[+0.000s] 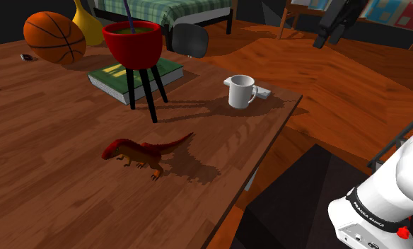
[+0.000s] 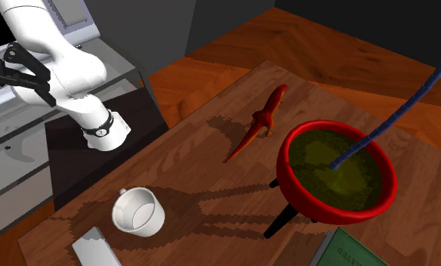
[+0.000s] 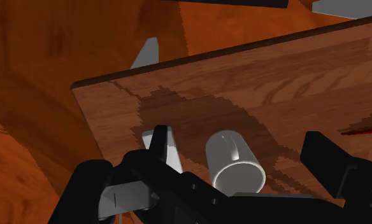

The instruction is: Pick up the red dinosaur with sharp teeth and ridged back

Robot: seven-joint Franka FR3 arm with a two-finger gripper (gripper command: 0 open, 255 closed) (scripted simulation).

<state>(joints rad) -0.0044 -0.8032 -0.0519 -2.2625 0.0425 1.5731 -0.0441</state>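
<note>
Gripper [image 3: 237, 135] fingers are held wide apart over the table's corner, with nothing clasped between them.

Standing on its legs on the wooden table [image 1: 49, 141], the red dinosaur [image 1: 145, 152] is seen with a dark red head and back, an orange-brown belly and legs, and a long, thin tail tapered to a point; in the shoulder view its head is turned to the left and it is placed just in front of the black-legged stand of a glossy red bowl [image 1: 132, 42], well apart from the white mug [image 1: 240, 92]. The tabletop is drawn with brown plank grain. A green book [image 1: 138, 74] and an orange basketball [image 1: 54, 37] are set behind the bowl.
</note>
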